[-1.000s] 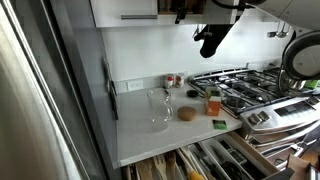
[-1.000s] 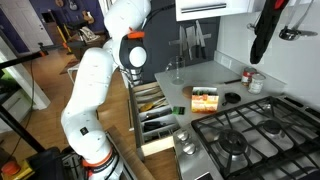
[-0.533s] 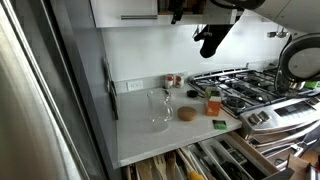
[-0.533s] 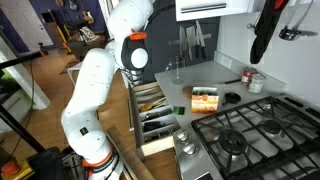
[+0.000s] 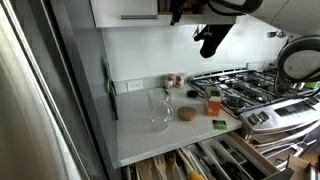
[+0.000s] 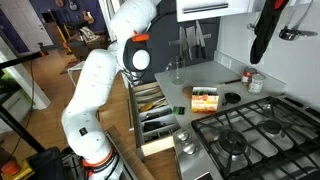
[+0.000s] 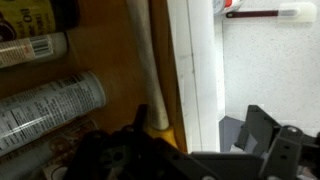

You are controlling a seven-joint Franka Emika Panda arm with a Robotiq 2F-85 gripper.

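Hand [image 5: 208,40] is high up by the wall cupboard [image 5: 125,10], well above the table [image 5: 150,135]. Its fingers are spread fully and it holds nothing. In the wrist view the hand [image 7: 205,140] is just short of a labelled can [image 7: 50,105] that stands inside the wooden wall cupboard, left of a white edge [image 7: 195,70]. Several other containers stand beside it. Nothing is touched.

Step, as I judge it: the approach, with no grasp yet. A grasp would call for moving left to the can and lining the fingers up across its body.

Writing: the labels carry print and what looks like a barcode, but it's too blurred to read. No brand is legible. A red-handled spatula [image 7: 262,13] lies on the white area.
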